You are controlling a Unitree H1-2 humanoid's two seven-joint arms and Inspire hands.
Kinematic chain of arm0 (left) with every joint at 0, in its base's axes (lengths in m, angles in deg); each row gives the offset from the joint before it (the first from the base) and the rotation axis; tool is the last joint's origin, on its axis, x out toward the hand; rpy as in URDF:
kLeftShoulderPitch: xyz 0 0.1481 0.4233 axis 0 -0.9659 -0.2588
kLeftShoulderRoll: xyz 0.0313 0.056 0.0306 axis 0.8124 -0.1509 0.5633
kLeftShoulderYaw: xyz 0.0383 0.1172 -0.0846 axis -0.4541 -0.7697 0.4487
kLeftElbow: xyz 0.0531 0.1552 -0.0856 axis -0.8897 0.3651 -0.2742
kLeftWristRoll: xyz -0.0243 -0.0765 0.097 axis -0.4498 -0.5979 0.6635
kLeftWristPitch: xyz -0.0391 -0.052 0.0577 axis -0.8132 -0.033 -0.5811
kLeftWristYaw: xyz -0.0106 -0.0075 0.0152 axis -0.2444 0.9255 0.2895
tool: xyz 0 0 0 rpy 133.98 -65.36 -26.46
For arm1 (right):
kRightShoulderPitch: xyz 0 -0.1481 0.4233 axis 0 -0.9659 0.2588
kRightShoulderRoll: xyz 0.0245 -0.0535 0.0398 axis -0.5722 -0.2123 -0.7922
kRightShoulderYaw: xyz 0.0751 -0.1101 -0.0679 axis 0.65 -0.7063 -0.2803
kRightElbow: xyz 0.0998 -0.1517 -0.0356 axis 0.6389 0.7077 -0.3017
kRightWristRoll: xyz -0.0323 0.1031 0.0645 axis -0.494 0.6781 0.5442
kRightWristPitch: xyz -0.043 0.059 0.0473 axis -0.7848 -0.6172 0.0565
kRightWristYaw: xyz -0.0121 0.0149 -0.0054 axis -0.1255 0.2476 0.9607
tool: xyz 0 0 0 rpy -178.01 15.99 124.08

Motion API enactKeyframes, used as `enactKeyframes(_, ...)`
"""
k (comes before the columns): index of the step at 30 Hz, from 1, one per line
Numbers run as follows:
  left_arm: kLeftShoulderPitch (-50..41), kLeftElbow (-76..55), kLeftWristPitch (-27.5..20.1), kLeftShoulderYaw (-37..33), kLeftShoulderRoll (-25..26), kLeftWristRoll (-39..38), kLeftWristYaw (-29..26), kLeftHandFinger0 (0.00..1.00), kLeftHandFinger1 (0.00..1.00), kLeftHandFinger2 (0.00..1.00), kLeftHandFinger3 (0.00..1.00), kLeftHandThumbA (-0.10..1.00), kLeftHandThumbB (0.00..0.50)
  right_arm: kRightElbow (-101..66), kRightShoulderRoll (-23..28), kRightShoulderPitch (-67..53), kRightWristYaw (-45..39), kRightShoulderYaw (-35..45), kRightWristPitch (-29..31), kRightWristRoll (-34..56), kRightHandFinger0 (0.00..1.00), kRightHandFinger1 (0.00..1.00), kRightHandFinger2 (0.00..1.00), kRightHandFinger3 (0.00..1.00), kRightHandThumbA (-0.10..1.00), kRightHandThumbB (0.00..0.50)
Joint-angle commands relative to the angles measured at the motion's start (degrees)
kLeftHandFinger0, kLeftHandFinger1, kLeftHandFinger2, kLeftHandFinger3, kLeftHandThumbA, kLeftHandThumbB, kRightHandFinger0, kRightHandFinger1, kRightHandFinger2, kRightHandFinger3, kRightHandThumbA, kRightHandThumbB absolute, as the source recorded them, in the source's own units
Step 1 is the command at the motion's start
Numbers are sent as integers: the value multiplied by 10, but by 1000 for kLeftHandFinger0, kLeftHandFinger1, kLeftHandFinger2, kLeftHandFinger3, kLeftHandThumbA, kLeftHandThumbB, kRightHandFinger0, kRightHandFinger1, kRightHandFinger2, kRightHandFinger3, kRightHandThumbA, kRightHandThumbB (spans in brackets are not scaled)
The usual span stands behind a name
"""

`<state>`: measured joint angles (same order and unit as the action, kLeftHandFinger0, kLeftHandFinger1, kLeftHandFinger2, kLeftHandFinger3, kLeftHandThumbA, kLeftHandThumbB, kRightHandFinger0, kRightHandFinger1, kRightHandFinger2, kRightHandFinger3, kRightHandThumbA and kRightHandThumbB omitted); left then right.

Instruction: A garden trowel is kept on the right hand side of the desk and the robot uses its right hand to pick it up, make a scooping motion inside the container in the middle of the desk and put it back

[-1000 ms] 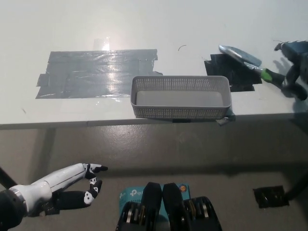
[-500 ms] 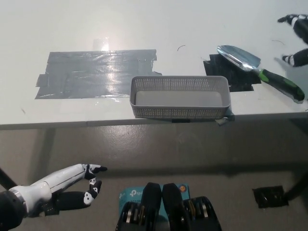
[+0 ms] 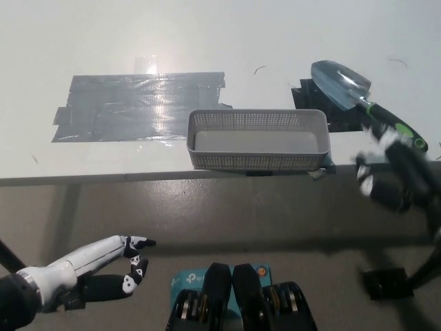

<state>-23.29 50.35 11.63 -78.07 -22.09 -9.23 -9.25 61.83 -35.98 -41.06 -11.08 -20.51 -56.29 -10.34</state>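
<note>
The trowel (image 3: 364,103) is lying on the right of the worktop (image 3: 207,34), its blade over black tape (image 3: 306,96), just far-right of the basket (image 3: 255,161). The right hand (image 3: 394,176) is hovering at the near right edge, just near the trowel's handle, blurred, fingers spread and gripping nothing. The left hand (image 3: 103,265) is hanging low at near left, fingers loosely apart, empty.
</note>
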Motion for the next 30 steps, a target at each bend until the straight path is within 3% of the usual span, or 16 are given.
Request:
enactKeyframes(1, 2, -17, 7, 1, 5, 5, -16, 1000, 1000, 1000, 1000, 1000, 375, 7, -2, -9, 63, 14, 83, 23, 1000, 1000, 1000, 1000, 56, 170)
enactKeyframes(5, -5, -17, 7, 10, 0, 0, -13, 1000, 1000, 1000, 1000, 1000, 387, 58, 0, -9, 76, 13, 111, 19, 1000, 1000, 1000, 1000, -2, 165)
enactKeyframes(8, -9, -14, 7, 18, -3, -4, -17, 1000, 1000, 1000, 1000, 1000, 382, 92, -19, -4, 113, 25, 124, 24, 904, 1000, 1000, 1000, -93, 151)
enactKeyframes(10, -16, -15, 7, 17, -2, -2, -17, 1000, 1000, 1000, 1000, 1000, 355, 105, -34, -3, 127, 36, 146, 48, 738, 926, 973, 1000, -100, 157)
enactKeyframes(12, -15, -15, 7, 18, 1, -3, -18, 1000, 1000, 1000, 1000, 1000, 343, 116, -37, 5, 129, 36, 158, 48, 676, 871, 923, 1000, -100, 160)
enactKeyframes(13, -14, -14, 7, 21, 1, -5, -19, 1000, 1000, 1000, 1000, 1000, 368, 123, -39, 10, 130, 36, 162, 50, 648, 834, 893, 1000, -100, 165)
enactKeyframes(15, -14, -15, 7, 20, 3, -8, -26, 1000, 1000, 1000, 1000, 1000, 386, 126, -40, 12, 132, 34, 167, 47, 624, 812, 878, 1000, -100, 171)
enactKeyframes(20, -14, -18, 7, 21, 6, -11, -25, 1000, 1000, 1000, 1000, 1000, 360, 125, -39, 15, 119, 27, 158, 48, 581, 772, 864, 1000, -100, 173)
enactKeyframes(23, -17, -20, 7, 24, 5, -15, -26, 1000, 1000, 1000, 1000, 1000, 328, 123, -31, 19, 101, 20, 146, 50, 514, 677, 827, 1000, -100, 167)
enactKeyframes(30, -16, -19, 7, 24, 1, -12, -23, 1000, 1000, 1000, 1000, 1000, 323, 120, -26, 19, 93, 18, 131, 55, 456, 607, 774, 1000, -100, 161)
